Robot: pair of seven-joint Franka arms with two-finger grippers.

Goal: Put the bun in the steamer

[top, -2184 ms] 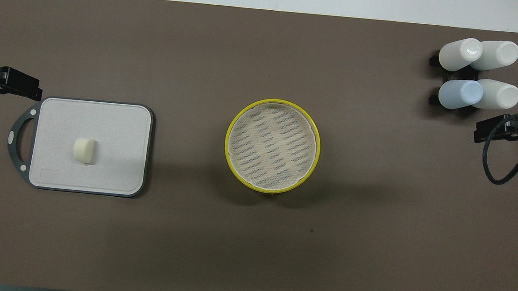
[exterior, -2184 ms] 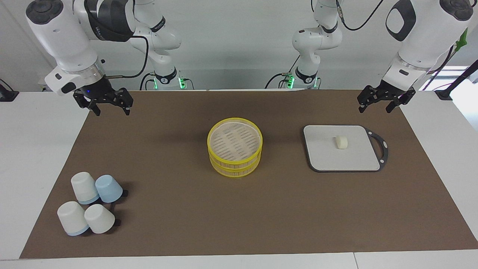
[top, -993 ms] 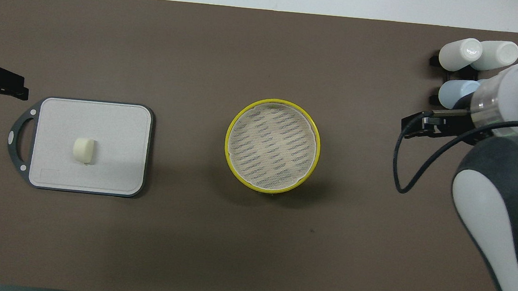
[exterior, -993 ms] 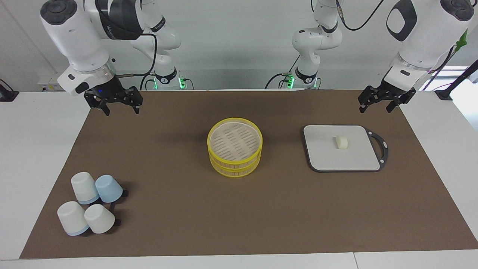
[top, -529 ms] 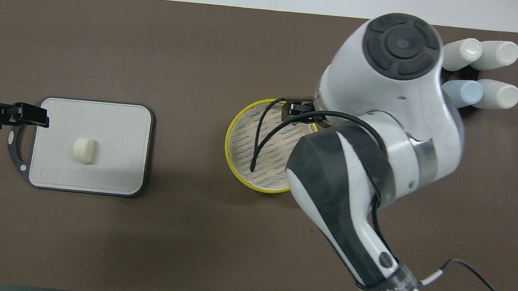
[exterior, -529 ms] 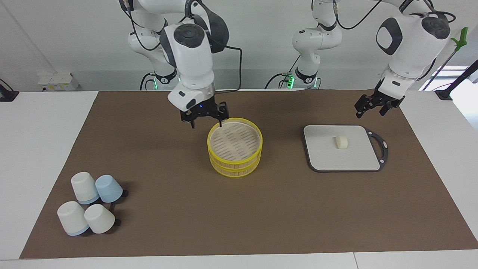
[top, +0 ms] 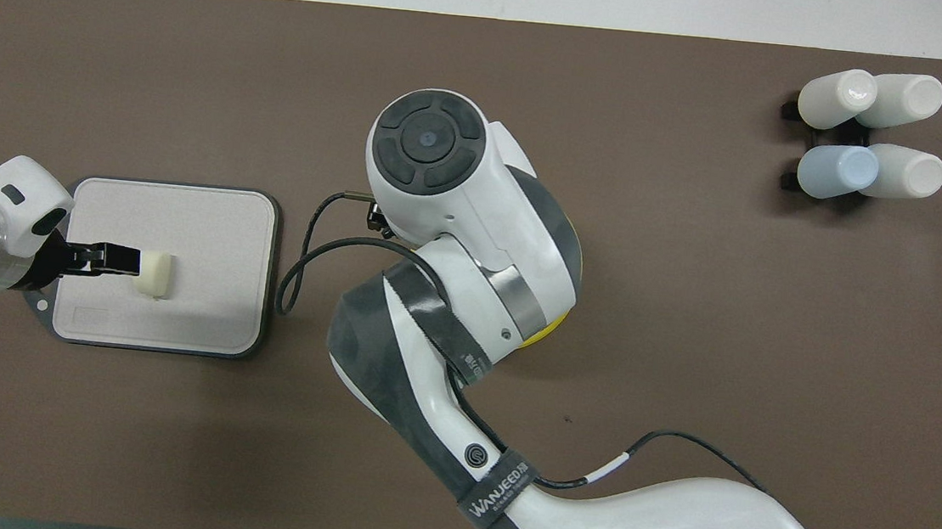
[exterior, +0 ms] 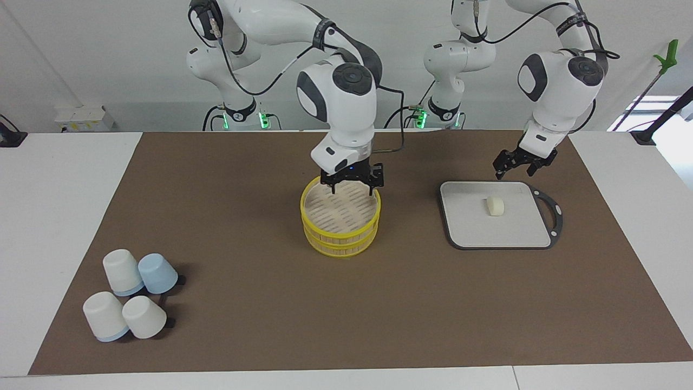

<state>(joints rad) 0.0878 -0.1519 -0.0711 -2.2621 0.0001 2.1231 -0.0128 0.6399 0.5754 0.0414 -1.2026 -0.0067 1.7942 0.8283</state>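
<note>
The bun, a small cream block, lies on the grey board toward the left arm's end of the table. My left gripper hangs open over the board, clear of the bun. The yellow-rimmed steamer stands mid-table. My right gripper is open just above the steamer's rim, holding nothing. In the overhead view the right arm hides most of the steamer and its own gripper.
Several upturned white and pale blue cups cluster at the right arm's end of the brown mat, far from the robots. The board's dark handle points toward the table's end.
The right arm swung from its end of the table to over the steamer. The left gripper came down and in toward the board. Both stayed open.
</note>
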